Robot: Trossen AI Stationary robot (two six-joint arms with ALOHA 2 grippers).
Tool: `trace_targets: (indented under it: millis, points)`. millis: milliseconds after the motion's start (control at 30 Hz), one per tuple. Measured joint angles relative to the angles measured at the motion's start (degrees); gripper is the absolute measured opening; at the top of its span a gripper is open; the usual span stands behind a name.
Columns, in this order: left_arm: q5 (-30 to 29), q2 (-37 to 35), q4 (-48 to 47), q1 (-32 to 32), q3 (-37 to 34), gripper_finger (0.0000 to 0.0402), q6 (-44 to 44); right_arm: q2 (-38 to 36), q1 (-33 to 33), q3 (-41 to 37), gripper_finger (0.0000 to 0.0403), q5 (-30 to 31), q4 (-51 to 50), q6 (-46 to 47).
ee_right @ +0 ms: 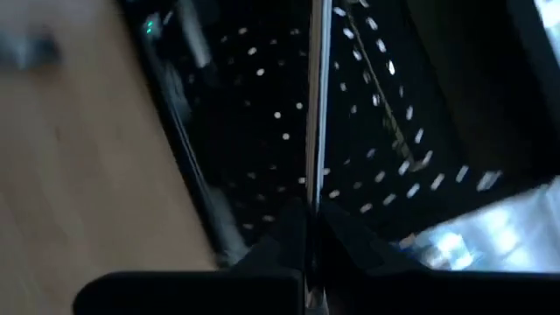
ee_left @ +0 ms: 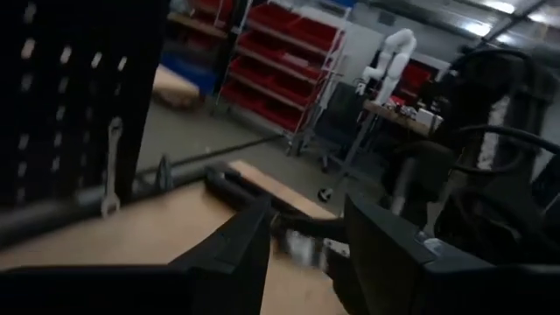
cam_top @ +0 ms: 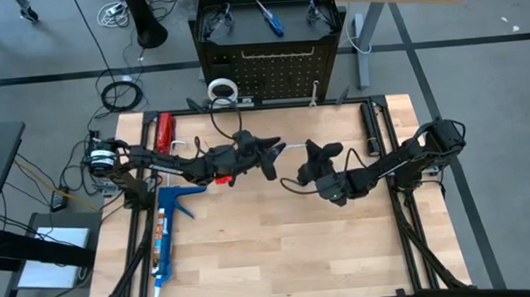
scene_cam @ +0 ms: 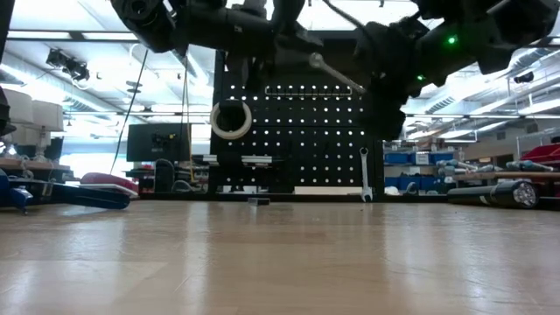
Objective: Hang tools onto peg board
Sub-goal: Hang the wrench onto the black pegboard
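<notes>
High view: 2 wrenches, 1 hanging point(cam_top: 313, 95), 1 in right hand point(cam_top: 305, 175); 1 tape roll point(cam_top: 222, 90)

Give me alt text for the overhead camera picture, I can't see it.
Seen from above, two dark robot arms meet over a wooden table, the right gripper holding a silver wrench out toward the left gripper. Behind stands a black peg board with a white tape roll.

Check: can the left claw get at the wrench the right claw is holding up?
Probably yes. The right claw is shut on the silver wrench, whose free end sticks out toward the left claw, close by with jaws apart. Nothing lies between them.
</notes>
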Motion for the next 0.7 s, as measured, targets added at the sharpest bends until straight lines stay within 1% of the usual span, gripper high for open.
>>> trace_targets:
  millis: [67, 100, 167, 267, 433, 567, 700]
  points:
    - [-0.5, 0.0, -1.7, 0.0, 0.0, 0.0153, -4.6, 0.0, 0.2, 0.0, 0.0022, 0.0, -0.3, -9.7]
    - [-0.6, 0.0, -2.7, 0.0, 0.0, 0.0153, -6.6, -0.1, 0.2, 0.0, 0.0022, -0.6, -1.2, -13.0]
    - [-0.6, 0.0, -5.2, 0.0, 0.0, 0.0153, -9.7, -0.4, 0.1, 0.0, 0.0022, -2.6, -4.0, -16.0]
    - [-0.5, 0.0, -9.2, 0.0, 0.0, 0.0153, -10.8, -0.1, -0.7, 0.0, 0.0022, -3.3, -6.0, -16.7]
    - [0.8, 0.0, -11.5, 0.3, -0.6, 0.0153, -13.4, 0.0, -1.5, -0.9, 0.0022, -2.2, -6.1, -16.5]
    - [3.5, -0.1, -6.7, 1.3, -3.8, 0.0153, -18.8, 0.0, -1.5, -0.9, 0.0022, -2.6, -6.0, -17.2]
    - [6.5, -0.1, 0.8, 3.2, -9.6, 0.0153, -25.5, -0.2, -1.5, -0.9, 0.0022, -3.6, -6.0, -18.6]
